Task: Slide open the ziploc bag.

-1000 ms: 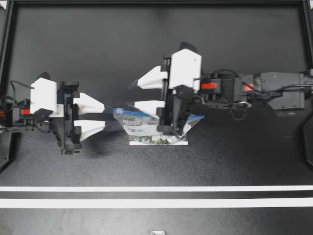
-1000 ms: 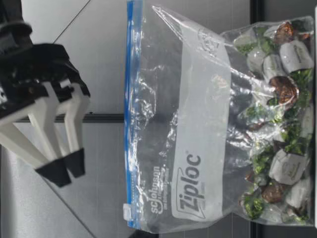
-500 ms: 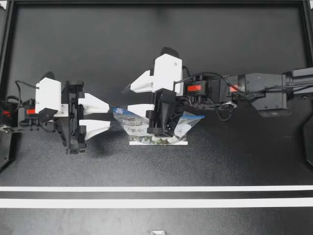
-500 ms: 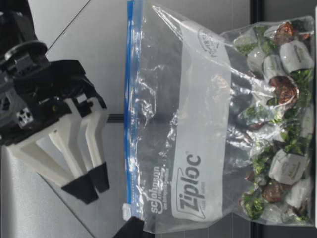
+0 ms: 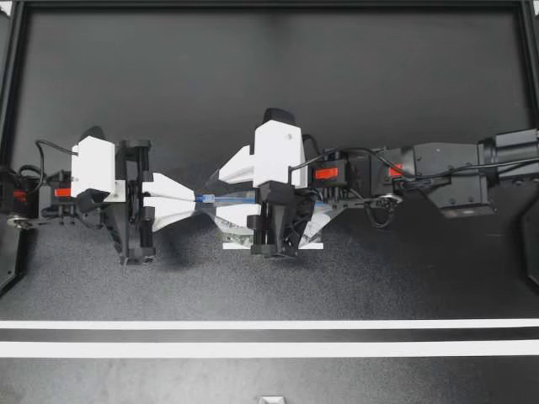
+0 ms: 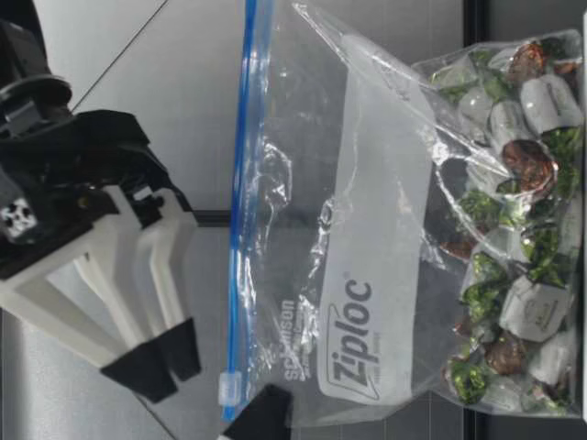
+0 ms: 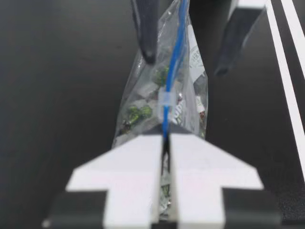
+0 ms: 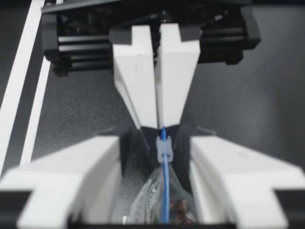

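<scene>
The ziploc bag (image 6: pixel 367 229) stands upright mid-counter (image 5: pixel 253 84) with wrapped candies (image 6: pixel 514 183) at its bottom and open black surface all around. My left claw (image 5: pixel 196 199), reaching in level, is clenched on the end of the blue zip strip (image 6: pixel 240 183), just beside the slider (image 8: pixel 163 145). My right claw (image 5: pixel 222 200) straddles that slider with its fingers spread, clear of it.

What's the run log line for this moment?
left gripper: shut on ziploc bag corner | right gripper: open, above slider | slider: at gripped end
</scene>
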You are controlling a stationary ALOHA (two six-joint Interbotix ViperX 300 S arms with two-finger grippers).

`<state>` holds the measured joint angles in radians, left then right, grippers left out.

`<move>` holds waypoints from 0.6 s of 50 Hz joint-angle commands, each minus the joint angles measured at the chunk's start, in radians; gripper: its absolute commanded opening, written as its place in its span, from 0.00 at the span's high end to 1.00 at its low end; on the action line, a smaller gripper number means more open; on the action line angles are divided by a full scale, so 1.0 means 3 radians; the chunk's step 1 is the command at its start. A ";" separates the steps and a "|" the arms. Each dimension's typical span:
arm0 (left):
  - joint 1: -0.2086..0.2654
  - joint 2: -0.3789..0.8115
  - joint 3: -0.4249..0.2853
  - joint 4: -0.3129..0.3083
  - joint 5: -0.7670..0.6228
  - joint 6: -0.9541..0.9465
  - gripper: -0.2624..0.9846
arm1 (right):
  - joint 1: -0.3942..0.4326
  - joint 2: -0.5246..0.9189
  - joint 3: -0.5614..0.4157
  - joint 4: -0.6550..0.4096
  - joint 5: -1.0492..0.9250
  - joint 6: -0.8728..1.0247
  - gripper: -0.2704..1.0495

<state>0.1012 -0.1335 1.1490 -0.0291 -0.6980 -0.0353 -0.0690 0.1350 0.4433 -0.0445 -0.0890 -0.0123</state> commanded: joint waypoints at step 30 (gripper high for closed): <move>-0.0005 -0.0112 -0.0031 0.0061 -0.0015 0.0005 0.94 | -0.0056 0.0097 -0.0205 -0.0077 0.0169 0.0000 0.43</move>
<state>0.1012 -0.1488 1.1490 -0.0138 -0.6980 -0.0353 -0.0767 0.1810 0.4065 -0.0675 -0.0383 -0.0123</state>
